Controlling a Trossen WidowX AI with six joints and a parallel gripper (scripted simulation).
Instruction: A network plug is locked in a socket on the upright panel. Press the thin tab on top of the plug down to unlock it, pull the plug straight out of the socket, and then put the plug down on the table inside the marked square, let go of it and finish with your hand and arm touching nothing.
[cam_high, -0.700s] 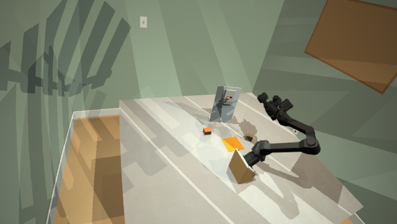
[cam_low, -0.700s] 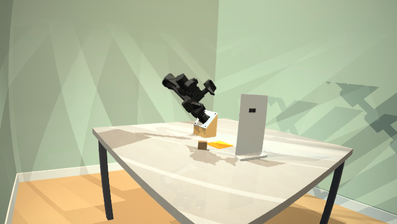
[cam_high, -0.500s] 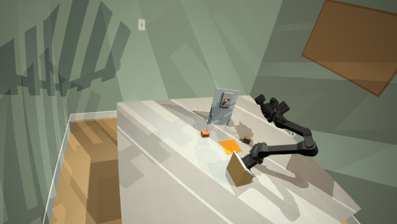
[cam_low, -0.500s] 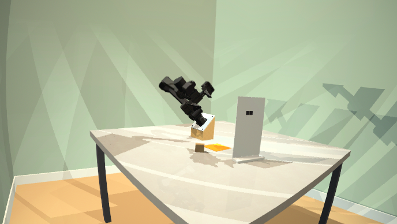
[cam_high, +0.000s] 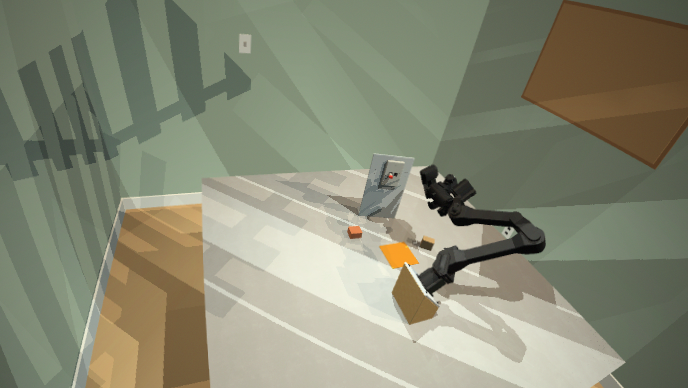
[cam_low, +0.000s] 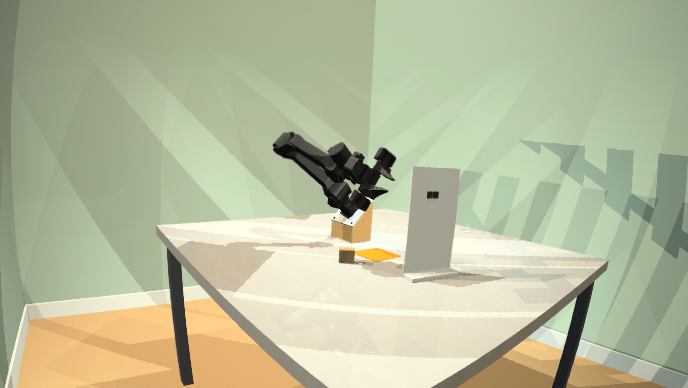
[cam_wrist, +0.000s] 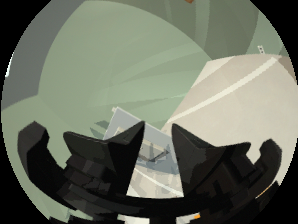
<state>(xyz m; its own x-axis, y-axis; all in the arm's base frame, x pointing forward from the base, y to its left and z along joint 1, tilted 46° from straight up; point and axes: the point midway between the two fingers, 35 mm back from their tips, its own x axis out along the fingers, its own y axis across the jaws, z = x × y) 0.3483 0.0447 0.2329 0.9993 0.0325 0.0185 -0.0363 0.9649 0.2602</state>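
The upright grey panel (cam_high: 379, 200) (cam_low: 431, 230) (cam_wrist: 122, 121) stands on the table, with a pale socket box (cam_high: 386, 175) on its front. A small plug with a red spot (cam_high: 390, 176) appears to sit in the socket; its tab is too small to make out. My gripper (cam_low: 390, 185) (cam_wrist: 158, 125) is in the air in front of the panel, apart from it. Its fingers are partly open with nothing between them. In the wrist view the panel shows beyond the fingers, partly hidden by them. The orange marked square (cam_high: 398, 255) (cam_low: 377, 255) lies flat on the table.
A red-orange block (cam_high: 354, 232) lies between the panel and the square's left side. A brown block (cam_high: 427, 243) (cam_low: 346, 256) lies beside the square. The arm's wedge-shaped base (cam_high: 407, 297) (cam_low: 364, 231) stands close to the square, on the side away from the panel.
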